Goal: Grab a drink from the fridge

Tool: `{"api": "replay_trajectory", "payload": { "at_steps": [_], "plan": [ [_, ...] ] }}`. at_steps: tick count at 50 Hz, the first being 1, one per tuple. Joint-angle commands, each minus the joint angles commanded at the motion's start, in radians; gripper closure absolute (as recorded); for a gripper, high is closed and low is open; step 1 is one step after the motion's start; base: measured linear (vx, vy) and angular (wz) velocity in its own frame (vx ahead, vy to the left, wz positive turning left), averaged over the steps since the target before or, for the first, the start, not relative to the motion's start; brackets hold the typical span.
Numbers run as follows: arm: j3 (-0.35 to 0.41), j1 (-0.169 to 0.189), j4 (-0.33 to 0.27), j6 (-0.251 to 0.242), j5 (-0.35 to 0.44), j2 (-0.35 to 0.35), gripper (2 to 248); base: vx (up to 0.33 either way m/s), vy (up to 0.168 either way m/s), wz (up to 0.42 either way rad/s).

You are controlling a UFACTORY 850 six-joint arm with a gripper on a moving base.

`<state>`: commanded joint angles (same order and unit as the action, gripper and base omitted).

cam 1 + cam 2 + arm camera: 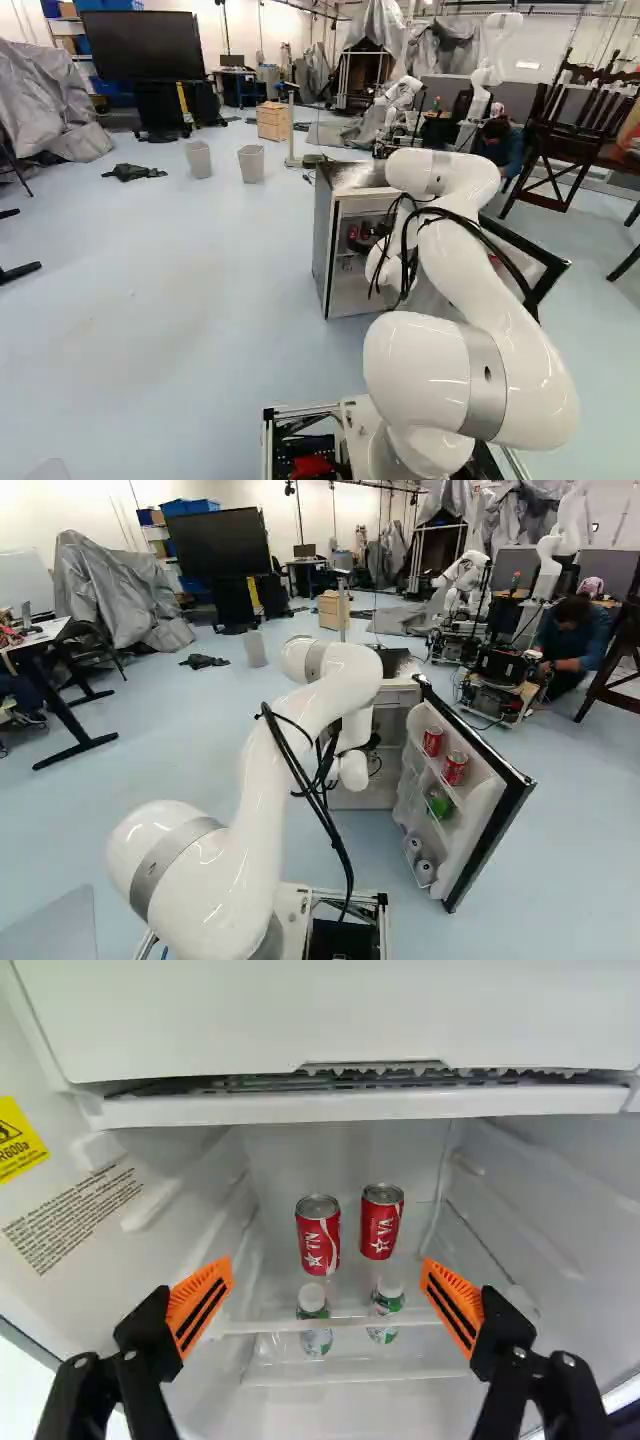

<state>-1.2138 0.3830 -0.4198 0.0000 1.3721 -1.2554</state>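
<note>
At the fridge [323, 245] in the left base view, the dark body of my gripper [369, 236] reaches into the front opening, partly hidden by the arm. In the wrist view the gripper [328, 1295] stands wide open, holding nothing. Ahead of it, two red cans [318, 1237] [382, 1224] stand upright side by side on a clear shelf [345, 1324]. Below them, two bottles with white caps [313, 1312] [386, 1308] show partly through the shelf. The fridge door [487, 825] is swung open, carrying two more red cans [433, 741] [455, 768] in the right base view.
A white ledge [360, 1106] spans the fridge above the cans, with side walls [560, 1190] around them. A green item [439, 803] and grey-topped cans [425, 870] sit lower in the door. Another robot [463, 575] stands beyond the fridge; two bins [251, 164] stand farther off.
</note>
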Motion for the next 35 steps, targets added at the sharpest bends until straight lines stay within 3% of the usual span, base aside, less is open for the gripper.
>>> {"api": "replay_trajectory", "payload": {
  "at_steps": [35],
  "plan": [
    [-0.130,-0.004,0.000,0.000,-0.102,-0.069,3,0.000,0.000,0.000]
  ]
}}
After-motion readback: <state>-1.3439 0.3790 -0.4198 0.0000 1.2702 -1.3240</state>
